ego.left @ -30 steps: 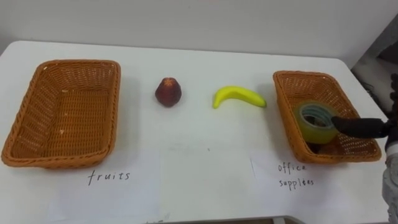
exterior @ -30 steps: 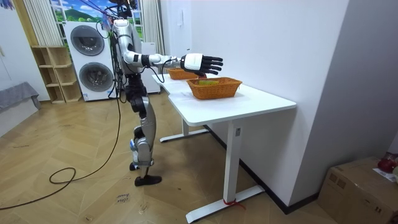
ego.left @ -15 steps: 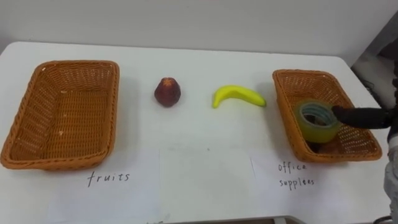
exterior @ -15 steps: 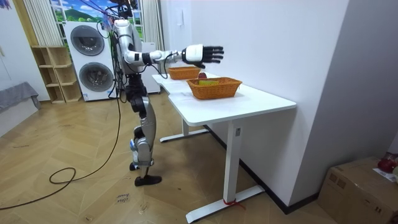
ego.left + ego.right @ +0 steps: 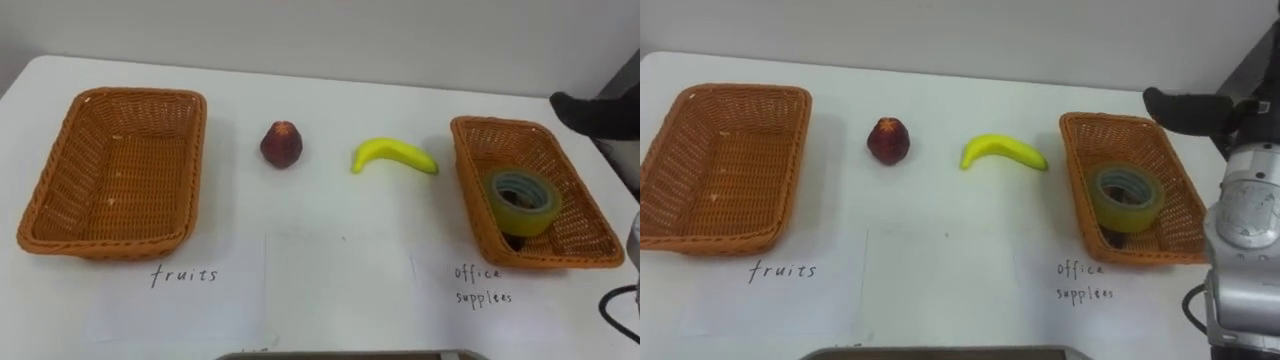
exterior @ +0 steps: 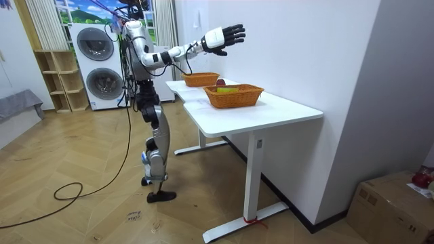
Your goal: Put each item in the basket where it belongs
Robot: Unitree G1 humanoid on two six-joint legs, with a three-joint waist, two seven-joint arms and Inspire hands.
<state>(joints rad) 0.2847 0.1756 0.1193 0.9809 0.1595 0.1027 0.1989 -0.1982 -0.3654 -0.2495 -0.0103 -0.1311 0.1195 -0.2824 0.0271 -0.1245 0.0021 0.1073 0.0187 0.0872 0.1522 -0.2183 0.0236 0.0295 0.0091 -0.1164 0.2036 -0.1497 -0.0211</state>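
Aloft, the right hand is held past the far right corner of the office basket, fingers straight and spread, nothing gripped. Tape is seen lying inside that basket. The banana is found on the table just left of the basket, long axis running crosswise, one tip aimed at the rim. A red fruit sits further left. Both lie down and leftward from the hand, the banana nearer. The fruit basket, far left, is empty.

Banana and what looks like an apple interrupt the bare table
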